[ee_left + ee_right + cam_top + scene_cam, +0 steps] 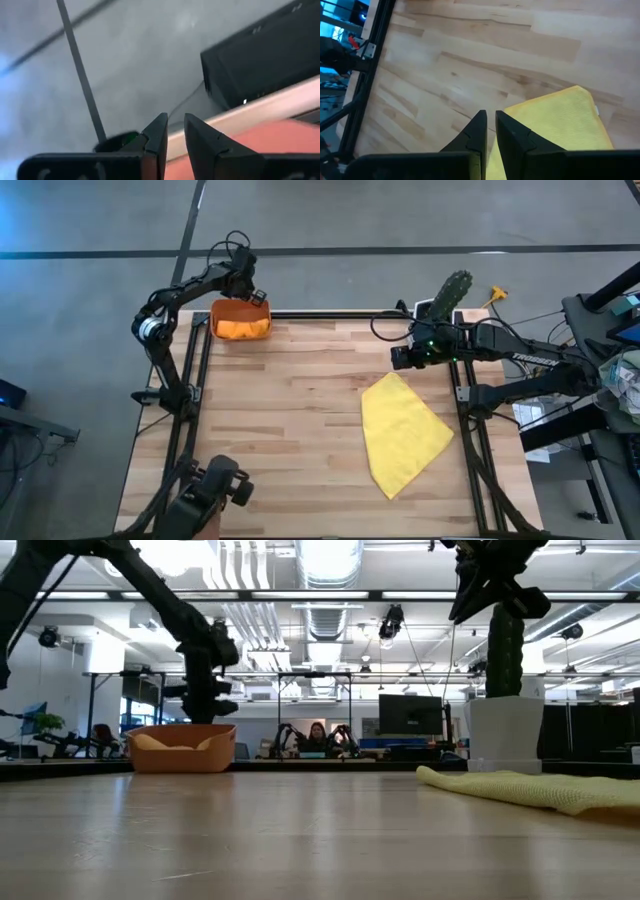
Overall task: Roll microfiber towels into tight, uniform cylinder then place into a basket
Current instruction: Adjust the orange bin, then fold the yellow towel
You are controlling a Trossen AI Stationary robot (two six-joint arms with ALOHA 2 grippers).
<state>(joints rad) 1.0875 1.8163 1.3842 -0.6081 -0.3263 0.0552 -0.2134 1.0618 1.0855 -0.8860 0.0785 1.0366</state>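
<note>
Left gripper (pixel 252 292) sits above the basket's (pixel 218 312) far edge at the table's (pixel 300 420) far-left corner. In its wrist view we see the fingers (pixel 159 137) nearly together, a thin gap, nothing between them. The orange towel (pixel 243 329) lies bunched inside the basket.

Right gripper (pixel 402 357) hangs over the table near the far-right side, just past the yellow towel's (pixel 402 434) far corner. Fingers (pixel 478 131) clenched to a slit, holding nothing. We see the yellow towel lying flat and unrolled on the right half of the table. Cactus pot (pixel 505 733) stands behind it at the far-right edge.
</note>
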